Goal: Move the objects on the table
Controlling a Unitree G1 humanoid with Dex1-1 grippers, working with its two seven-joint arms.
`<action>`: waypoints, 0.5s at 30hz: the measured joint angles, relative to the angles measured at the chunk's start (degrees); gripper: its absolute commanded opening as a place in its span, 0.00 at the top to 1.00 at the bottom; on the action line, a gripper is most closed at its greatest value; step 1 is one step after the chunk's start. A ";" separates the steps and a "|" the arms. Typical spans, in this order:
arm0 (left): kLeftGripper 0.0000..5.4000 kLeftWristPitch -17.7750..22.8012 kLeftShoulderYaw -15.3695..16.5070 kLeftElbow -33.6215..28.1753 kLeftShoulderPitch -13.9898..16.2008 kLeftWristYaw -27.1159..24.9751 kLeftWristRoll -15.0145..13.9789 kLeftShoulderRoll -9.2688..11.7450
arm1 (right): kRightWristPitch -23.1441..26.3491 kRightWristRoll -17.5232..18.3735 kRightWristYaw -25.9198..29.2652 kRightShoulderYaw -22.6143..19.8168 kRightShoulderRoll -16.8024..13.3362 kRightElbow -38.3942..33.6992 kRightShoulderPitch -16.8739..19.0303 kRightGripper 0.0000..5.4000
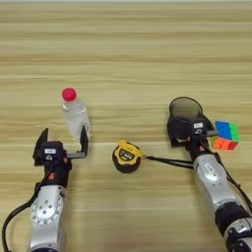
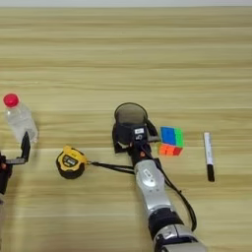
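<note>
While both arms reach up from the near edge of the bench (image 1: pixel 128 54), the left tool (image 1: pixel 64 142) sits spread wide, holding nothing, with the bottle (image 1: pixel 75 114) upright just beyond it, toward its right finger. Tape measure (image 1: pixel 126 156) lies between the arms, its strap (image 1: pixel 167 161) running toward the right arm. Right tool (image 1: pixel 189 132) is at the cup (image 1: pixel 185 109), jaws apparently around its near wall; they are spread wide, not gripping it. Cube (image 2: pixel 171 141) sits just right of the cup, pen (image 2: pixel 208 156) further right, long axis near-to-far. Left arm is nearer the bottle.
</note>
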 measured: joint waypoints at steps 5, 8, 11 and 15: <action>0.00 0.00 0.00 0.02 -0.01 0.00 0.00 0.00 | -0.15 0.08 0.06 -0.31 -0.03 1.61 -1.01 0.01; 0.00 0.00 0.00 0.02 -0.01 -0.01 0.00 0.00 | -0.23 0.26 0.12 -0.49 -0.05 2.85 -1.86 0.01; 0.00 0.00 0.00 0.02 -0.01 -0.01 0.00 0.00 | -0.30 0.77 0.23 -0.78 -0.06 4.29 -3.10 0.01; 0.00 0.00 0.01 0.02 -0.01 -0.01 -0.01 0.00 | -0.47 1.10 0.79 -1.14 -0.13 5.33 -4.28 0.01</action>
